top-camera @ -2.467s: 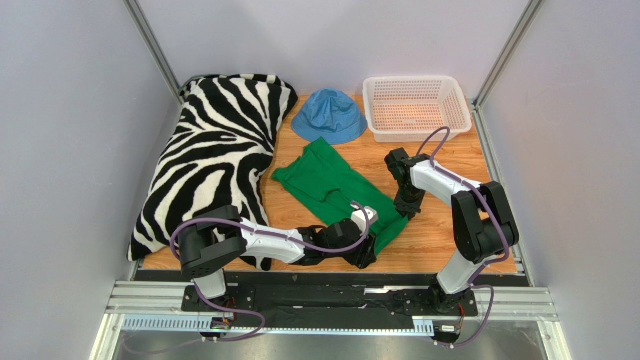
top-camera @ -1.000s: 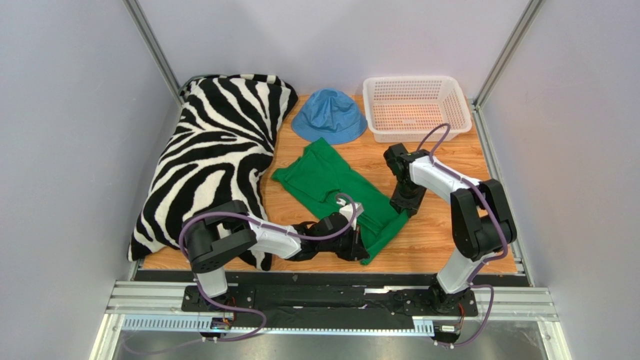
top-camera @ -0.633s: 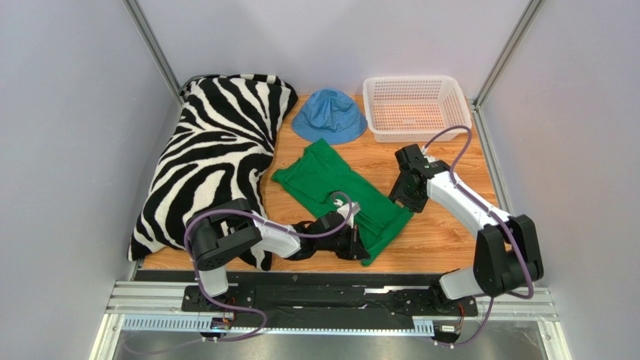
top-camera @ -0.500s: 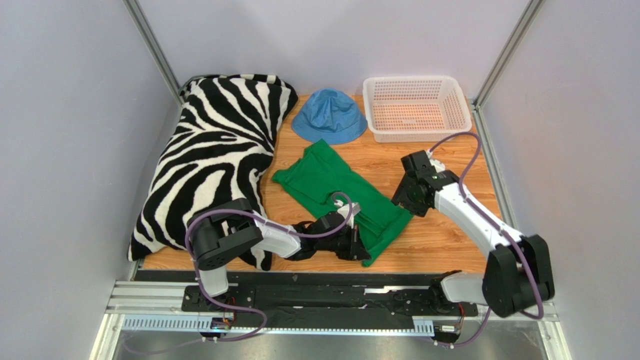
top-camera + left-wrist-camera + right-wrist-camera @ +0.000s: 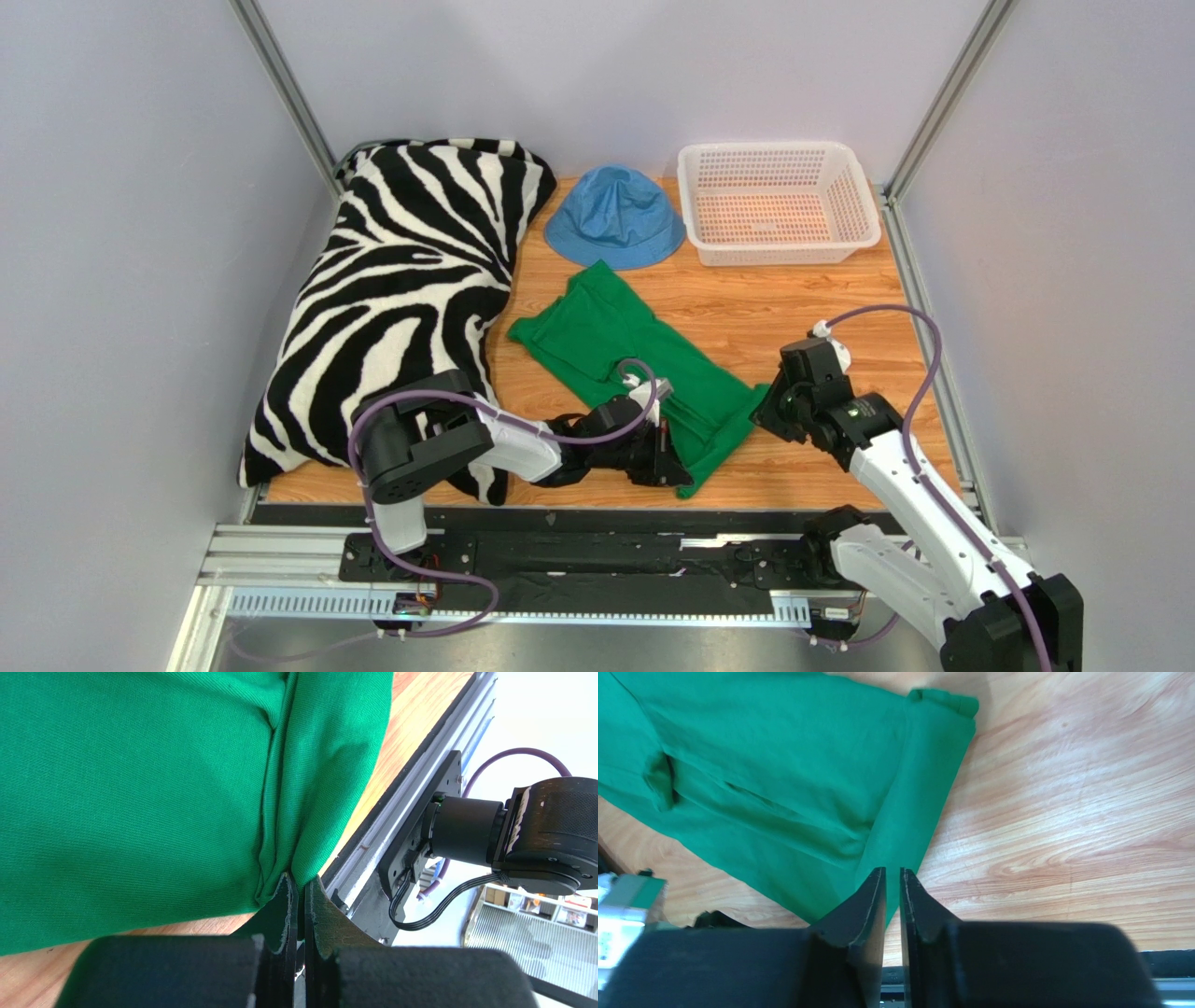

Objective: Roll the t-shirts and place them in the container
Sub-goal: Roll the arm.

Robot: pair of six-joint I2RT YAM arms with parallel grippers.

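Note:
The green t-shirt [image 5: 624, 350] lies folded into a long strip, running diagonally across the wooden table from below the hat to the near edge. My left gripper [image 5: 671, 462] lies low at the strip's near end. In the left wrist view this gripper [image 5: 300, 882] is shut on a bunched fold of the t-shirt [image 5: 140, 777] at its near corner. My right gripper [image 5: 769, 409] hovers just right of the strip's near right edge. In the right wrist view the right gripper [image 5: 892, 873] has its jaws drawn together with nothing between them, over the t-shirt's [image 5: 787, 777] edge and bare wood.
A zebra-striped pillow [image 5: 407, 294] fills the left side of the table. A blue bucket hat [image 5: 615, 217] sits at the back centre, and a white slotted basket [image 5: 776, 252] at the back right. A metal rail [image 5: 603, 553] runs along the near edge.
The right arm has drawn back from the shirt's right edge toward the near right, and its jaws have closed. The left gripper has kept its hold near the front edge.

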